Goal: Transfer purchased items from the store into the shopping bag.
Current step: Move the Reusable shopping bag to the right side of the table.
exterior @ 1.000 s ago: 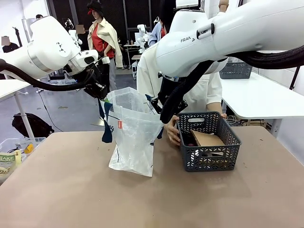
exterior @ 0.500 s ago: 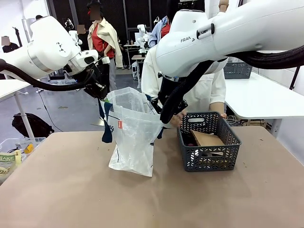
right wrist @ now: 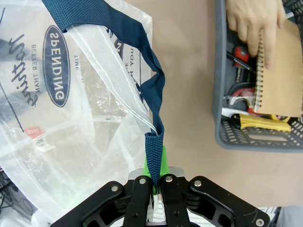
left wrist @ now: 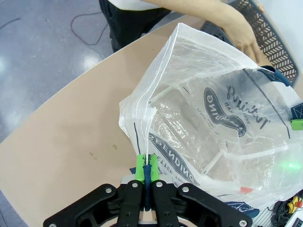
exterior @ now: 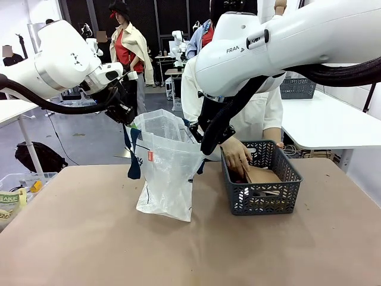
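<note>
My left jaws are pressed shut on a dark navy strap handle, the green pads squeezing it from both sides, above the far left part of the desk. From that handle hangs the shopping bag, translucent and crinkly. Its bottom rests on the desk left of the middle, nearer the far edge than the near one. Its mouth is held wide between my two arms. A small red tag shows on its near face, and a dark round logo with lettering sits on its wall.

My right jaws are closed on the other navy strap at the bag's right side, the strap end clamped between the fingers.

Just right of the bag, a person's hand reaches down into a dark grey lattice basket, which stands right of the middle, near the far edge. The fingers lie on a brown spiral notebook inside it. A red-handled tool and something yellow lie in the basket beside the notebook.
</note>
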`<state>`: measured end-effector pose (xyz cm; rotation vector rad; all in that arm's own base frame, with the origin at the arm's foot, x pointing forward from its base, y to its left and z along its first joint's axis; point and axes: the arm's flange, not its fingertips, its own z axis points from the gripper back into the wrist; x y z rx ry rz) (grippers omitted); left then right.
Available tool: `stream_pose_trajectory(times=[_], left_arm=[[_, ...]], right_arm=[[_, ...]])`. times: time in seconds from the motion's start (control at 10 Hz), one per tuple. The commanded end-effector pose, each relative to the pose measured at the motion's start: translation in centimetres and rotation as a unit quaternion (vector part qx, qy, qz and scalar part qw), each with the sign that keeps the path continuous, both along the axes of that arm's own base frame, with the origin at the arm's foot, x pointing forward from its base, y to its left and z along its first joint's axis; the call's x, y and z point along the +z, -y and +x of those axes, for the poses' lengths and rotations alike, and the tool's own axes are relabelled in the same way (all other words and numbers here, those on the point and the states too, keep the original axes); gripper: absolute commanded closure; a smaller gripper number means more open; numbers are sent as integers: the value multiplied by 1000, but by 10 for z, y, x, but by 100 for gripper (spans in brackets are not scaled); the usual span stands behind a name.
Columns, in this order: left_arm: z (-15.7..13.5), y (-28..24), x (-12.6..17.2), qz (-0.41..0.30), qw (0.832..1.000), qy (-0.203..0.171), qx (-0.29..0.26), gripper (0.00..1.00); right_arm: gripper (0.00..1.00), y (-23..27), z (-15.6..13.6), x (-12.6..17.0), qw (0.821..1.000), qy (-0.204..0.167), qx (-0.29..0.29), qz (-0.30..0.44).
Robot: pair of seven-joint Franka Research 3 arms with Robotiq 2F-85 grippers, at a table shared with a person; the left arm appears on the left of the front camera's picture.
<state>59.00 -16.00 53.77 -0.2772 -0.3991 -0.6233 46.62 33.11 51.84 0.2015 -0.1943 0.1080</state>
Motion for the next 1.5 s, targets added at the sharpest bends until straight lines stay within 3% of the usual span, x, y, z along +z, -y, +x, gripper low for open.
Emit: stream_pose_trajectory(times=[0.0, 1.4], left_arm=[[0, -1, 0, 3, 1000, 0, 0, 100], [0, -1, 0, 3, 1000, 0, 0, 100]], right_arm=[[100, 0, -1, 0, 1000, 0, 0, 0], [100, 0, -1, 0, 1000, 0, 0, 0]])
